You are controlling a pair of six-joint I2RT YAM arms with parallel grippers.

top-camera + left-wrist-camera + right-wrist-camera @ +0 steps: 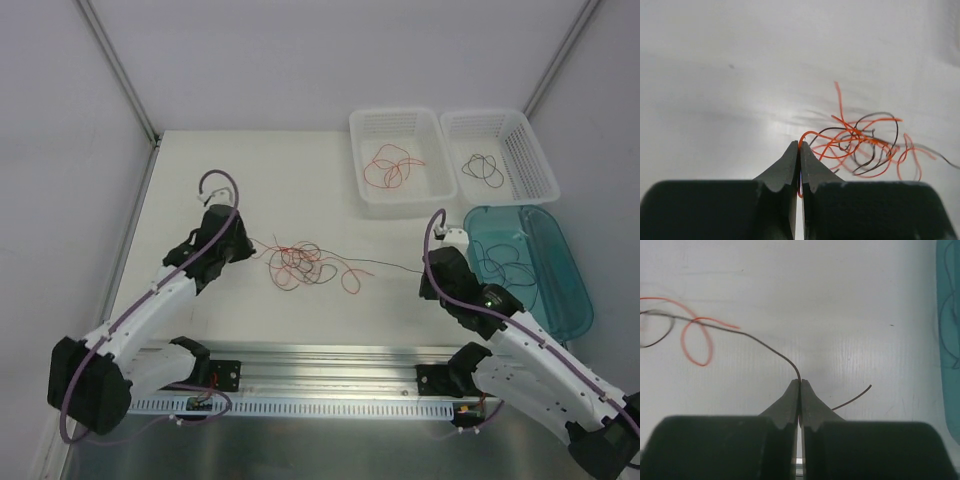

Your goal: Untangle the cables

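Observation:
A tangle of thin red-orange and dark cables (303, 264) lies on the white table between my arms; it also shows in the left wrist view (862, 142). My left gripper (800, 146) is shut on a red-orange cable (812, 134) at the tangle's left edge. My right gripper (800, 382) is shut on a dark cable (765, 344) that runs taut leftward to the tangle (385, 266); its short free end (852, 396) sticks out to the right.
Two white baskets stand at the back right: one (362, 130) holds red cables, the other (538, 150) dark cables. A teal tray (575, 290) with dark cables lies to the right of my right arm. A metal rail (330, 360) runs along the near edge.

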